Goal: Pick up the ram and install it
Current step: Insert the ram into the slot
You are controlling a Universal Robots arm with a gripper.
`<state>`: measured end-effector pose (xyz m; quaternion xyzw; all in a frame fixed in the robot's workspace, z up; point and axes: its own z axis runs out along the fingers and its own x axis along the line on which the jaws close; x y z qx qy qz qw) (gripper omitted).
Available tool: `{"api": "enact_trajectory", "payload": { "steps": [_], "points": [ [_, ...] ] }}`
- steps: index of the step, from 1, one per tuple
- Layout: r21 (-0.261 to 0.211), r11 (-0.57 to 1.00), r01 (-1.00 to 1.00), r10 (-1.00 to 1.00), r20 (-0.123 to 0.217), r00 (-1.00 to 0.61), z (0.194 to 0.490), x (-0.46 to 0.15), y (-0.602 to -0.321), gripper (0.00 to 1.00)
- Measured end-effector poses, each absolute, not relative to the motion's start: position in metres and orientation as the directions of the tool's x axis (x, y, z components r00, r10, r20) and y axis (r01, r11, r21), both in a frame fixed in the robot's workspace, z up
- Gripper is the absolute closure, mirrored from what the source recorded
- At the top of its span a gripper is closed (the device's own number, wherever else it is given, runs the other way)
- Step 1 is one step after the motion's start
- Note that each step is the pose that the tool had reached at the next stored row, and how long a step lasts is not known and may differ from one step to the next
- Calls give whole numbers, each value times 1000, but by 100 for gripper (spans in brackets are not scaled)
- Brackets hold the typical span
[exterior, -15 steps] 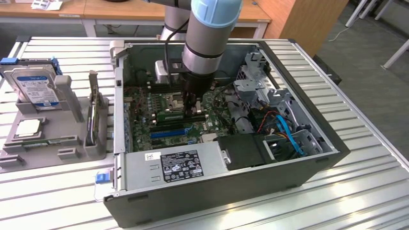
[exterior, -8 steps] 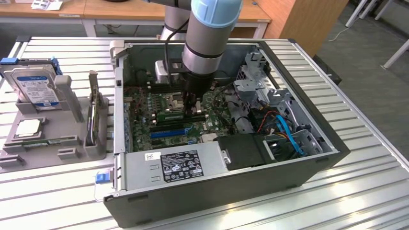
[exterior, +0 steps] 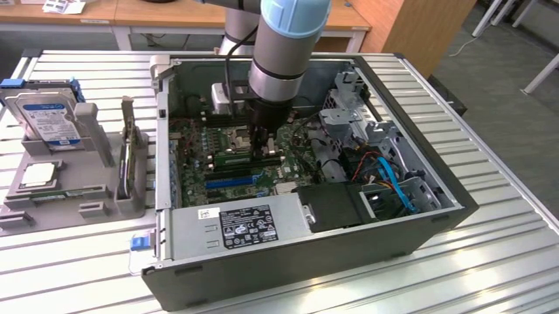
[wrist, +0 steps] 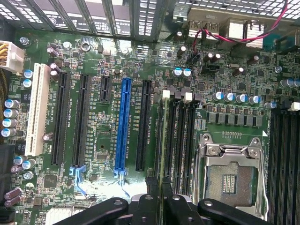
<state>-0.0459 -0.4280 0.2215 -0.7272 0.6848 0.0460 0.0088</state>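
Note:
The ram (wrist: 162,140) is a thin green stick seen edge-on. It stands upright in line with the outermost black memory slot (wrist: 169,136), next to the processor socket. My gripper (wrist: 161,185) is shut on its near end, one black finger (wrist: 151,187) on each side. In the exterior view the gripper (exterior: 264,154) reaches straight down into the open computer case (exterior: 436,216) over the motherboard. The ram (exterior: 235,159) runs from the fingers toward that view's left. I cannot tell whether it is seated in the slot.
A blue expansion slot (wrist: 124,124) and black slots lie beside the memory slots, and the open processor socket (wrist: 232,180) is on the other side. The power supply (exterior: 235,226) and drive cage with blue cables (exterior: 393,183) crowd the case. A grey fixture (exterior: 88,176) holds a hard drive (exterior: 48,118).

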Motion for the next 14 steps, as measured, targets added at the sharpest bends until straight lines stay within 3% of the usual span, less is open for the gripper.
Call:
{"api": "enact_trajectory", "payload": {
  "steps": [14],
  "points": [
    [50,-48,-998,-996,-79,44,221,-46,-427,86]
  ]
}}
